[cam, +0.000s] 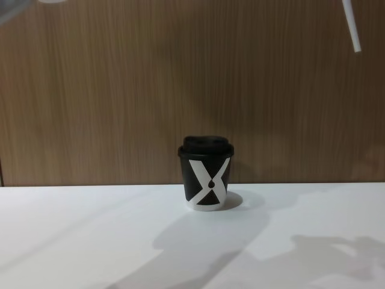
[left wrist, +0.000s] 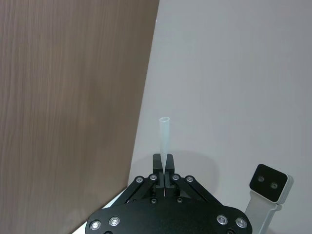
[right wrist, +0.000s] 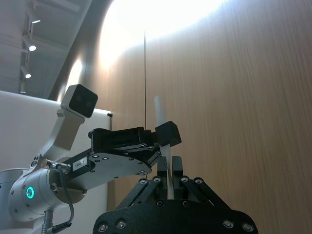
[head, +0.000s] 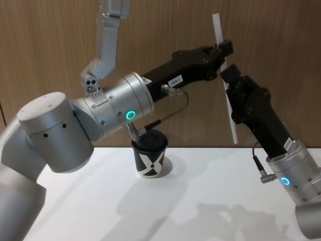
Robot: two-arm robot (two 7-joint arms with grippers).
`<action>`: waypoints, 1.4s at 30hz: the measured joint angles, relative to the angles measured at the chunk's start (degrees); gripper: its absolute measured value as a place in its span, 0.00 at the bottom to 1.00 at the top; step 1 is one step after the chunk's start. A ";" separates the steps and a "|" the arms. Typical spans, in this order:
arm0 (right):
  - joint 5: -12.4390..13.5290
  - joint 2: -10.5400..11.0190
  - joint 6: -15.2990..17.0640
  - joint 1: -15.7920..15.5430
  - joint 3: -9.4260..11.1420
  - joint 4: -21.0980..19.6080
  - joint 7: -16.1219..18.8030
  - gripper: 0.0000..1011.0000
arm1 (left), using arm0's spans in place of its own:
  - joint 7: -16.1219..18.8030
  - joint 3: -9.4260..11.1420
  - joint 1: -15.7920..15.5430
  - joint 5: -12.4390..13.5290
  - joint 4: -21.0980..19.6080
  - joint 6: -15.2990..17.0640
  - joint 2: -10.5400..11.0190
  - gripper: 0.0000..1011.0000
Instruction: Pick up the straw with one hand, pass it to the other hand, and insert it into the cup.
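Note:
High above the table the thin white straw [head: 226, 85] stands nearly upright in front of the wooden wall. My left gripper [head: 223, 52] reaches across from the left and is shut on its upper part, as the left wrist view confirms, with the straw [left wrist: 164, 134] rising from the left gripper [left wrist: 165, 165]. Just below, my right gripper [head: 228, 75] comes up from the lower right and is shut on the same straw [right wrist: 159, 109]; the right gripper [right wrist: 168, 166] sits under the left gripper [right wrist: 165, 140]. The lidded black cup [head: 149, 153] with the white X stands on the table, well below; cup [cam: 206, 174], straw's lower end [cam: 352, 30].
The white table [head: 210, 201] spreads around the cup, with the wood-panelled wall [cam: 90, 90] right behind it. My left arm's silver wrist [head: 118, 105] hangs up and to the left of the cup. The straw's lower tip is to the right of the cup and far above it.

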 joint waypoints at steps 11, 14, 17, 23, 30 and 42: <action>0.00 0.00 -0.01 0.00 0.00 0.00 0.00 0.38 | 0.00 0.00 0.00 0.00 0.00 0.00 0.01 0.00; 0.01 0.00 -0.01 0.00 0.00 0.00 0.00 0.50 | 0.06 0.02 0.00 0.03 0.00 -0.01 0.06 0.00; 0.00 0.00 0.00 0.00 0.00 0.00 0.01 0.56 | 0.47 0.17 0.04 0.54 -0.09 -0.31 0.20 0.00; 0.01 0.00 -0.01 0.00 0.00 0.00 0.01 0.76 | 1.74 0.66 0.18 2.34 -0.66 -1.46 0.85 0.00; 0.00 0.00 -0.01 0.00 0.00 0.00 0.01 0.94 | 4.25 1.52 0.51 6.03 -1.52 -3.80 1.89 0.00; 0.00 0.00 -0.01 0.00 0.00 0.00 0.01 0.99 | 9.97 2.31 1.17 14.11 -2.77 -8.34 3.33 0.00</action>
